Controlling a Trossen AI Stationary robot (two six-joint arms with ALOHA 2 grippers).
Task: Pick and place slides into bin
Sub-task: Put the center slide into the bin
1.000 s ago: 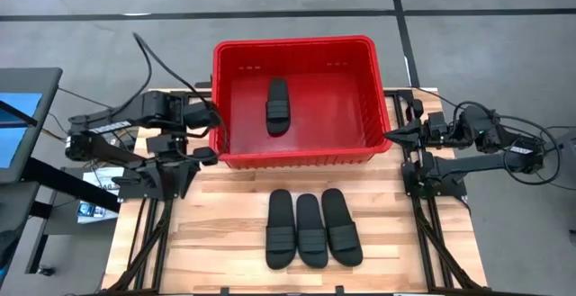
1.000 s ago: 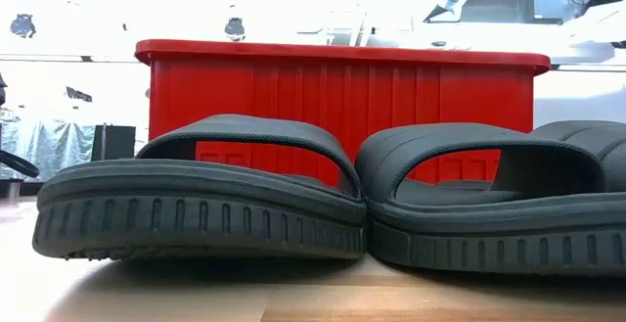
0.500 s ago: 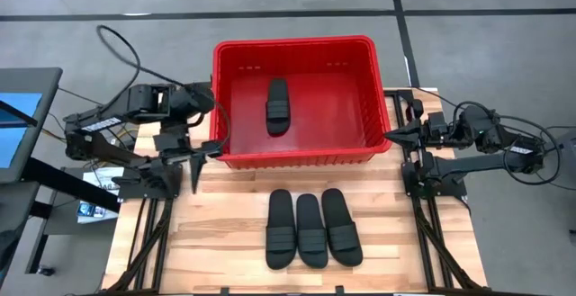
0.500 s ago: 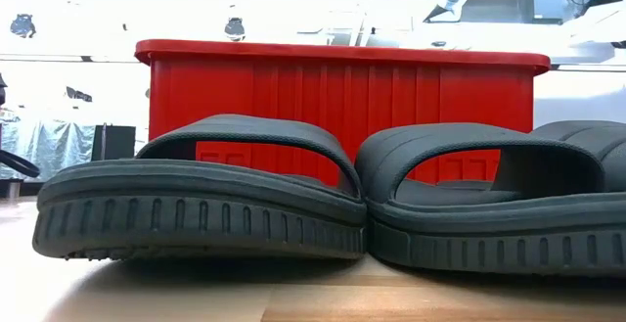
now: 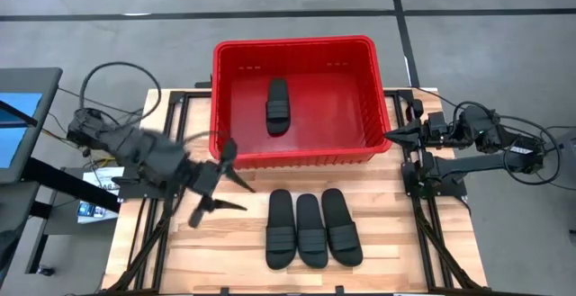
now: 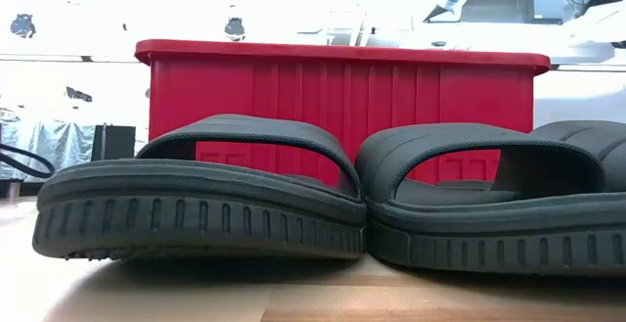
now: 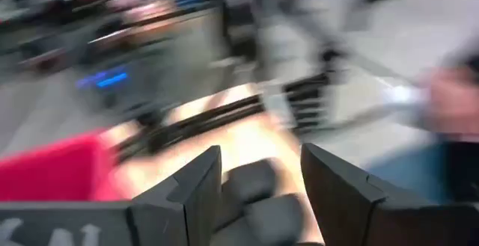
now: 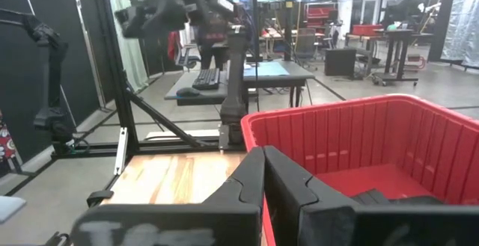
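Over table (image 5: pixel 225 242), left gripper (image 5: pixel 225 179) angles, jaws spread, toward slides (image 5: pixel 312 228).

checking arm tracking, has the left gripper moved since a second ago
Yes. In the high view the left gripper, fingers open, has swung from beside the bin's left wall to the table in front of its corner, toward the three slides.

Matt black ribbed rubber slides (image 5: pixel 312 228) lie on a pale, smooth-planked wooden table (image 5: pixel 234 251) beside the glossy red plastic bin (image 5: pixel 294 157).
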